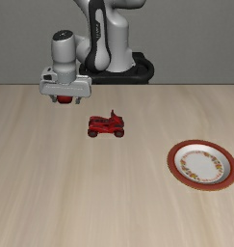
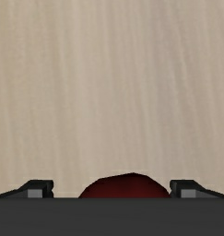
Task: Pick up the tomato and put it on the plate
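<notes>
The tomato (image 1: 65, 97) is a dark red round thing tucked under my hand near the table's far edge, at the exterior view's left. My gripper (image 1: 65, 99) is open around it, a finger on each side. In the wrist view the tomato (image 2: 123, 187) bulges up between my gripper's (image 2: 112, 190) two fingertips (image 2: 35, 189), with bare wood beyond it. The plate (image 1: 201, 162), white with a red patterned rim, lies flat on the table far off at the exterior view's right, nearer the front.
A small red toy car (image 1: 106, 125) stands on the wooden table (image 1: 51, 183), between my hand and the plate. The robot's base (image 1: 114, 68) rises behind the far edge.
</notes>
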